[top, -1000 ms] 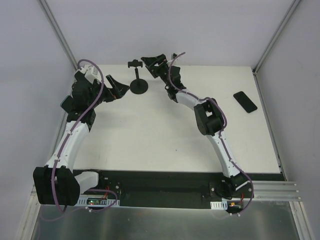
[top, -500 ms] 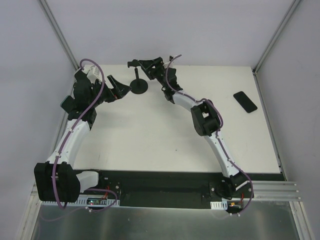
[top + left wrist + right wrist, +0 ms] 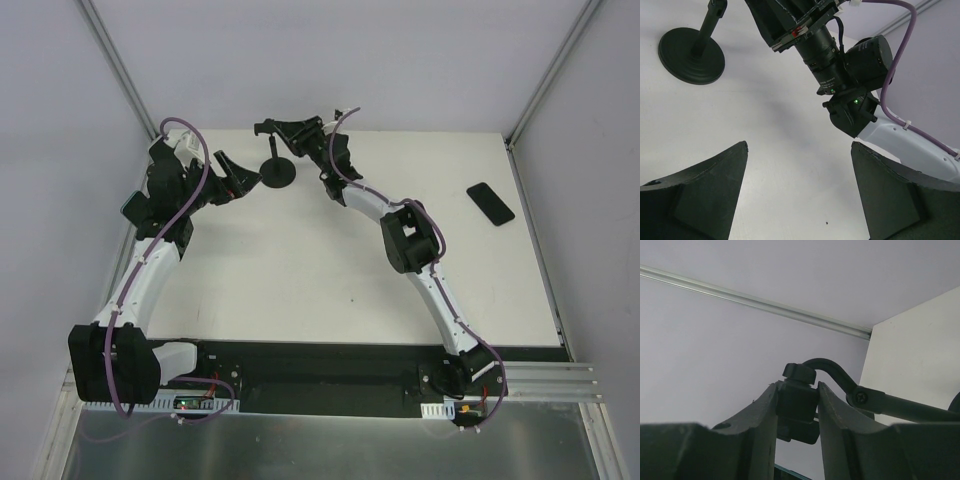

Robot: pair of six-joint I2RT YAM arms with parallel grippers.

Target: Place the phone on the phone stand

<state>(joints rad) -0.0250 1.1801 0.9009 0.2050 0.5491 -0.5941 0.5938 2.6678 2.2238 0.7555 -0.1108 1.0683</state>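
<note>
The black phone stand (image 3: 277, 172) rises from its round base at the back of the table. My right gripper (image 3: 284, 130) reaches in from the right and is shut on its clamp head. In the right wrist view both fingers press the sides of the stand's black head block (image 3: 798, 402), and the right gripper (image 3: 797, 387) has the stand's curved arm running off to the right. The phone (image 3: 490, 203), a dark slab, lies flat near the table's right edge, far from both grippers. My left gripper (image 3: 243, 173) is open just left of the stand base (image 3: 691, 55), and nothing sits in the left gripper (image 3: 799, 145).
White walls with metal rails enclose the table on the back, left and right. The right arm's wrist and camera (image 3: 832, 62) hang over the table beside the stand, close in front of my left gripper. The right arm's elbow (image 3: 408, 235) hovers mid-table.
My right gripper has moved left onto the stand's head and closed on it. The left gripper has narrowed slightly and stayed where it was.
</note>
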